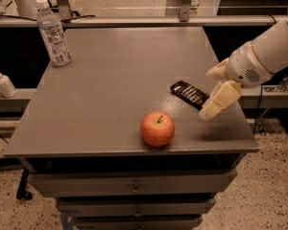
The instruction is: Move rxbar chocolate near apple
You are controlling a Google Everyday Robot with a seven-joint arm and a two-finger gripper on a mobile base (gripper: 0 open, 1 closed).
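The rxbar chocolate, a flat black bar with white print, lies on the grey table right of centre. The apple, red-orange with a dark stem, sits near the front edge, a short way down and left of the bar. My gripper comes in from the right on a white arm. It is low over the bar's right end and open. One cream finger slants down beside the bar and the other finger sits above it. The bar rests flat on the table.
A clear water bottle stands at the table's back left corner. A small pump bottle stands on a ledge to the left. The table's right edge runs just under my gripper. Drawers are below the front edge.
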